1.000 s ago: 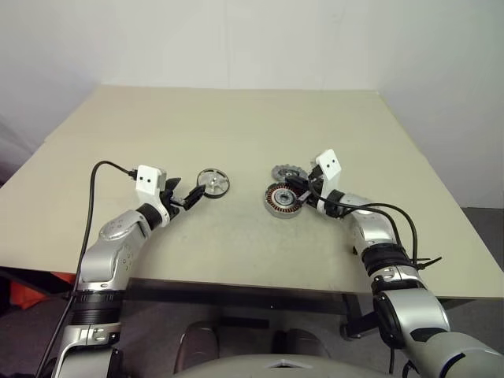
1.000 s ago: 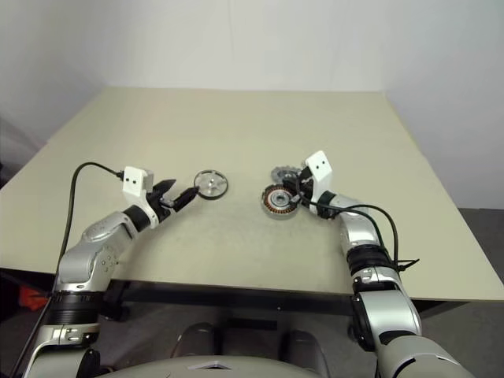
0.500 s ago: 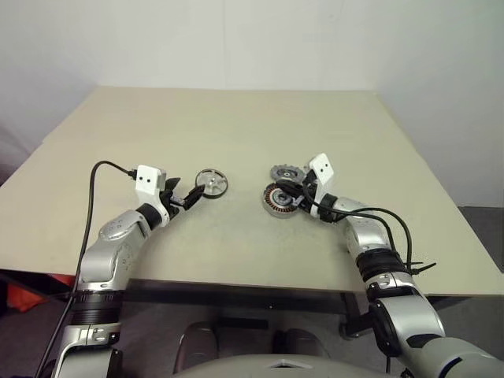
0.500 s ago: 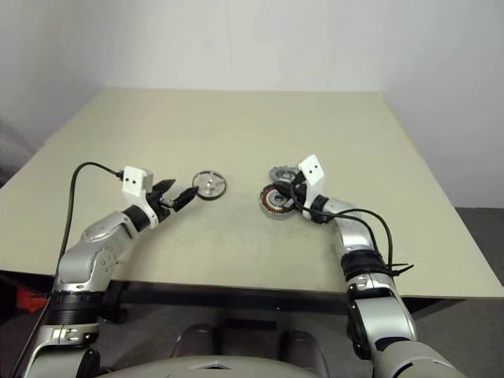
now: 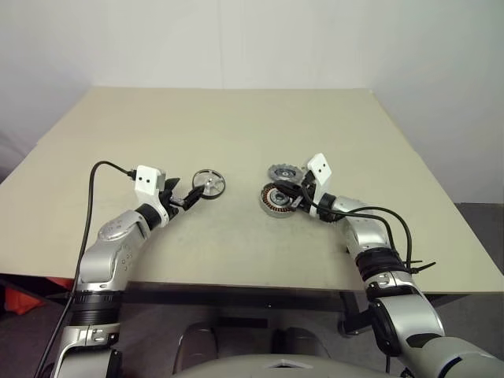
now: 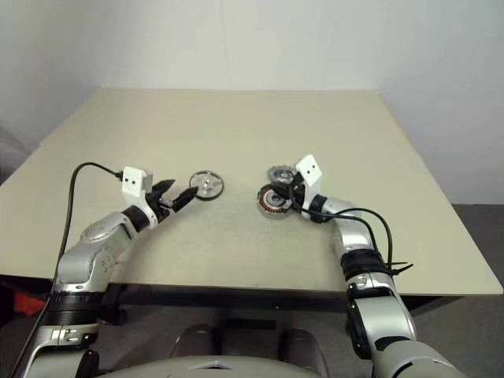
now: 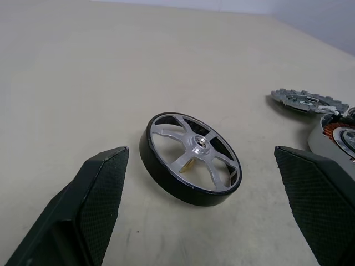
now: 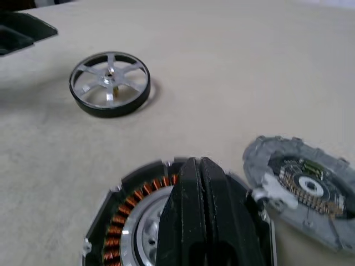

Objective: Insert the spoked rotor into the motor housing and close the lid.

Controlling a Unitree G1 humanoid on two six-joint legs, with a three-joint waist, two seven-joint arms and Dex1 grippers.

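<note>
The spoked rotor (image 5: pixel 209 182), a silver wheel in a dark rim, lies flat on the table left of centre. My left gripper (image 5: pixel 186 195) is open just short of it, and in the left wrist view the rotor (image 7: pixel 191 158) lies between and beyond the two fingertips without touching them. The motor housing (image 5: pixel 276 199), with copper windings around a silver centre, sits right of centre. Just behind it lies the notched lid (image 5: pixel 280 172). My right gripper (image 8: pixel 201 166) is shut with nothing between its fingers. Its tips lie over the open top of the housing (image 8: pixel 119 221).
The beige table (image 5: pixel 236 126) stretches wide behind the parts. Its front edge runs just below both forearms. A black cable (image 5: pixel 94 197) loops from the left wrist, and another hangs at the right forearm.
My right gripper has swung a little to the left over the housing, staying shut. The left arm and the rotor have kept still.
</note>
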